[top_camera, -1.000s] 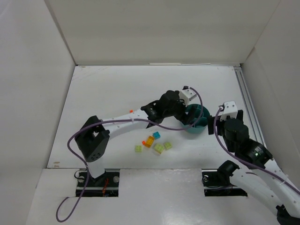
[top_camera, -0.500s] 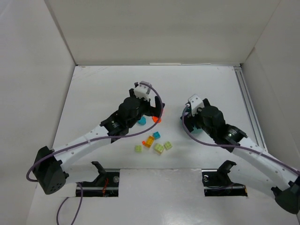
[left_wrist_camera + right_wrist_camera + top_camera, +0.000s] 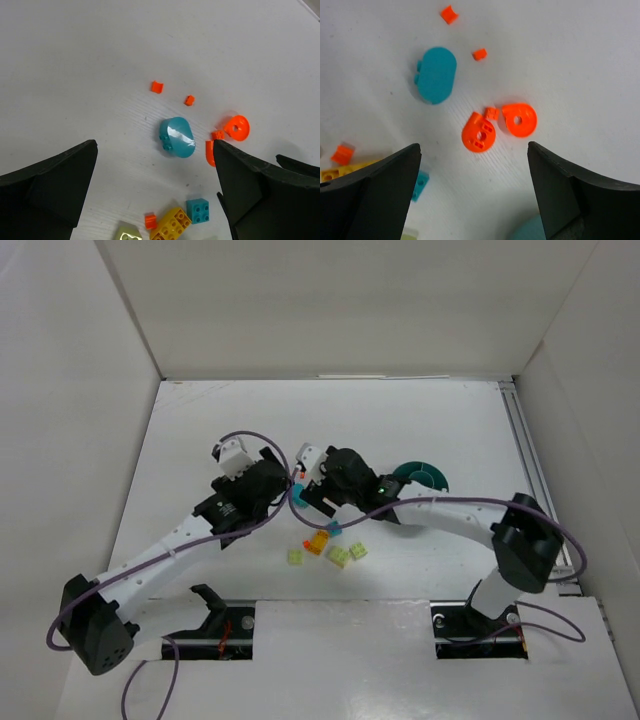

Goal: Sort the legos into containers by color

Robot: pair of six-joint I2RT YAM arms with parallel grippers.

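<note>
Both grippers hover over the loose legos, open and empty. In the left wrist view my left gripper (image 3: 154, 145) is above a rounded teal piece (image 3: 177, 137), with a round orange piece (image 3: 236, 127), small orange bits (image 3: 157, 87), a teal brick (image 3: 198, 210) and a yellow brick (image 3: 172, 225) nearby. In the right wrist view my right gripper (image 3: 473, 146) is above two round orange pieces (image 3: 479, 132), with the rounded teal piece (image 3: 436, 75) further up. From above, the left gripper (image 3: 280, 490) and right gripper (image 3: 308, 495) nearly meet. The teal dish (image 3: 425, 475) lies to the right, half hidden by the right arm.
Yellow-green, orange and teal bricks (image 3: 340, 556) lie in a group just in front of the grippers. White walls enclose the table on three sides. A rail (image 3: 525, 460) runs along the right edge. The dish rim (image 3: 535, 231) shows at the bottom of the right wrist view.
The left arm has swung left, away from the dish, to the loose pieces. The right arm has reached far left over the same pieces. The dish is now partly uncovered.
</note>
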